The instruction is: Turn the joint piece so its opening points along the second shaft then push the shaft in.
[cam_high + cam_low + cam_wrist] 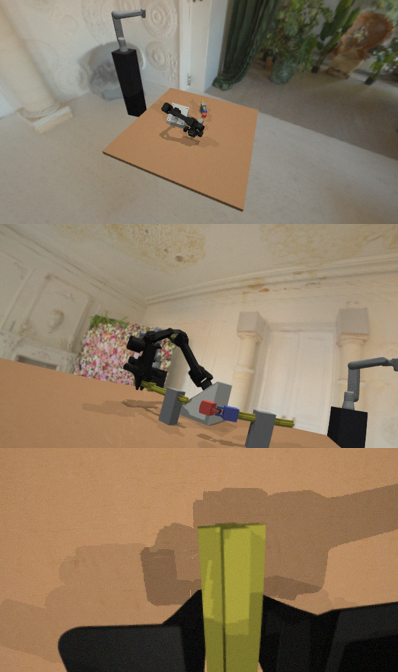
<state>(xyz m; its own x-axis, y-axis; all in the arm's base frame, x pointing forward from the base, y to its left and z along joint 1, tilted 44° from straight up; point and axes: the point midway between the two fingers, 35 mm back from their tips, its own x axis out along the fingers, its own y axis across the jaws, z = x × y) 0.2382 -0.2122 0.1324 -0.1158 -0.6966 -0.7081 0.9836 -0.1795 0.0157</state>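
Jaws (192, 137) (137, 385), slightly parted, pinch the yellow second shaft (159, 389) (243, 568) near its outer end.

Toward the left of the frame, my tool (138, 386) is closed on the outer end of the yellow second shaft (160, 389), which passes through a grey block (171, 407) at lower centre. Right of that shaft's inner end I see the red joint piece (208, 407), linked to a blue piece (231, 414) on the first shaft (284, 422), which runs through another grey block (261, 429) at lower right. Both blocks stand on the brown table (78, 410)
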